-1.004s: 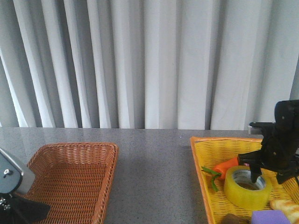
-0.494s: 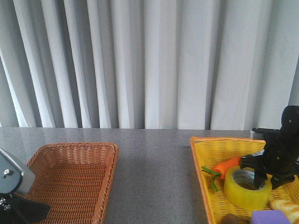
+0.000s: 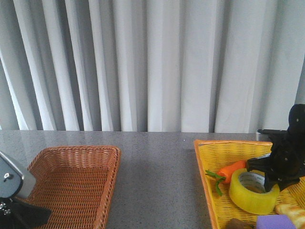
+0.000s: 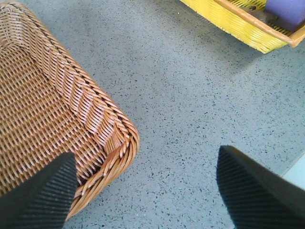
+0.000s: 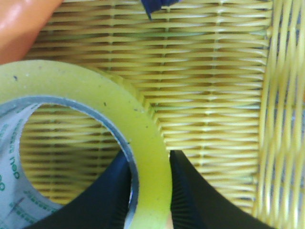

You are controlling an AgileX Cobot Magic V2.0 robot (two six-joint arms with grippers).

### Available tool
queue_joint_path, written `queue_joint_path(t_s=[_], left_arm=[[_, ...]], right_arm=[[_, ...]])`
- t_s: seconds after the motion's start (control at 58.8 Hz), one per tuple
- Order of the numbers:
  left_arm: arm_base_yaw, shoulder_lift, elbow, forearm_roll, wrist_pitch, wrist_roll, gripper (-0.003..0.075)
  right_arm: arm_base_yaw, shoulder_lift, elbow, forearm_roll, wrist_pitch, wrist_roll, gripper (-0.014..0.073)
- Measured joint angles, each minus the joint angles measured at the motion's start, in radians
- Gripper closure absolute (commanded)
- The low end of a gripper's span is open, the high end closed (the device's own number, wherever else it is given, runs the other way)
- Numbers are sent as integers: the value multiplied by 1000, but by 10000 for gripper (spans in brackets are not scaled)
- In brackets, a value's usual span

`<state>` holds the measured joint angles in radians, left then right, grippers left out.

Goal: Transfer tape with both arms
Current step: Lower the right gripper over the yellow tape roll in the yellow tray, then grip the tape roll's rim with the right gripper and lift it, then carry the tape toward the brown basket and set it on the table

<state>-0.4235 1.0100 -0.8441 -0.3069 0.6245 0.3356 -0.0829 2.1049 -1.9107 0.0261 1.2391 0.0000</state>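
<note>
My right gripper (image 5: 148,191) pinches the tape (image 5: 95,138) wall, glossy translucent yellow, white printed core, in the woven yellow basket (image 3: 209,162). Left gripper (image 4: 143,191) spread wide over speckled table (image 4: 190,95).

Translucent yellow tape (image 3: 253,192) with white, green-printed core, inside bright yellow woven basket (image 3: 206,168); orange carrot (image 3: 231,170) beside tape; purple block (image 3: 275,222); reddish-brown wicker basket (image 3: 71,183); speckled grey table (image 3: 157,181).

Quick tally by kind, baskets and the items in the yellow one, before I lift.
Baskets: 2, brown wicker basket and yellow basket
Tape: 1
Carrot: 1
Purple block: 1
Bread-like item: 1
Dark item at the bottom edge: 1, unclear
Item partly hidden behind the right gripper: 1, unclear
Total: 8
</note>
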Motion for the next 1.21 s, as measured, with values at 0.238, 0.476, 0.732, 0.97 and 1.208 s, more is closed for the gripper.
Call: queue_joint_path(t_s=[0.238, 0.476, 0.732, 0.97, 1.208], left_arm=[[0, 0, 0, 0, 0, 0, 134], [0, 0, 0, 0, 0, 0, 134], [0, 0, 0, 0, 0, 0, 134], [0, 0, 0, 0, 0, 0, 134], [0, 0, 0, 0, 0, 0, 134]], right_arm=[[0, -131, -2, 1, 14, -14, 452], [6, -295, -6, 66, 24, -66, 452], [151, -406, -7, 85, 30, -110, 448], [372, -391, -7, 90, -16, -118, 445], [527, -294, -7, 81, -80, -130, 442]])
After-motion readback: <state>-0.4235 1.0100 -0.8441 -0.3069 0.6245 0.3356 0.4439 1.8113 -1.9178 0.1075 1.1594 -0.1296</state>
